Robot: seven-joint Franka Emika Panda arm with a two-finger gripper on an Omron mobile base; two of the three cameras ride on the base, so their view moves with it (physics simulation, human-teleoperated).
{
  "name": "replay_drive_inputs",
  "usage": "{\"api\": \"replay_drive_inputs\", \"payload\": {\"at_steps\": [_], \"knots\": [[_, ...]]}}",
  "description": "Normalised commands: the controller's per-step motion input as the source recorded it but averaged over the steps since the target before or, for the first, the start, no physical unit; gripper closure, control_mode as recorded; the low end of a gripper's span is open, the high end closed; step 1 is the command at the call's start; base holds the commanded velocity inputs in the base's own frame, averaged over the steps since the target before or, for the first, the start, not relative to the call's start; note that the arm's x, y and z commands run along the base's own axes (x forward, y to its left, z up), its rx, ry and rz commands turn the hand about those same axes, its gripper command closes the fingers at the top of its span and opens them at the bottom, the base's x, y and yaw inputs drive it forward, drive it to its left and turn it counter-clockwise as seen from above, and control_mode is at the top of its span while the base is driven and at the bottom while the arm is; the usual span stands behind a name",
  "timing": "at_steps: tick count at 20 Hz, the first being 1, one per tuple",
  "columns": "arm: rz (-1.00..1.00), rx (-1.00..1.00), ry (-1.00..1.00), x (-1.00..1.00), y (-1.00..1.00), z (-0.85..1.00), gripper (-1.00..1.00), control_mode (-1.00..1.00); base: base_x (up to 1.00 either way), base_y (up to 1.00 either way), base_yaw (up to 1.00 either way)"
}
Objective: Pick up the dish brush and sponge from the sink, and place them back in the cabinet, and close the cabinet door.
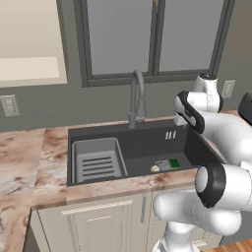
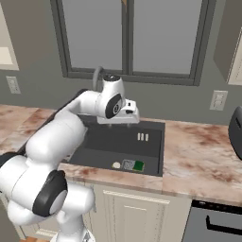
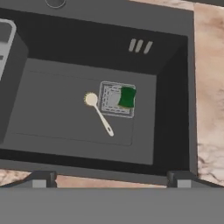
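Note:
The dish brush lies on the floor of the black sink, its cream round head up-left and its thin handle running down-right. Just right of it the green sponge rests on the grey drain grate. Both also show near the sink's front wall: the brush and the sponge. My gripper hangs high over the basin, open and empty, and the hand sits above the sink's back edge. The open cabinet is on the wall at upper left. The cabinet door is out of view.
A grey arched faucet stands behind the sink. A ribbed drainer tray fills the basin's left end. Marble counter runs on both sides. A dark appliance stands at the far right, and a window is behind.

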Motion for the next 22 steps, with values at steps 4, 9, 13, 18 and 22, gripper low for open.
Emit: {"api": "replay_drive_inputs", "payload": {"at_steps": [4, 9, 13, 18, 22], "knots": [[-0.05, 0.12, 0.04, 0.21, -0.09, -0.21, -1.0, -1.0, 0.0, 0.0, 0.0], [-0.05, 0.08, 0.02, 0.16, -0.11, -0.23, -1.0, -1.0, 0.0, 0.0, 0.0], [-0.03, 0.0, 0.0, 0.02, -0.1, -0.24, -1.0, -1.0, 0.0, 0.0, 0.0], [-0.01, 0.0, 0.0, 0.0, -0.12, -0.31, -1.0, -1.0, 0.0, 0.0, 0.0], [0.0, 0.0, 0.0, 0.0, -0.03, -0.32, -1.0, -1.0, 0.0, 0.0, 0.0]]}}
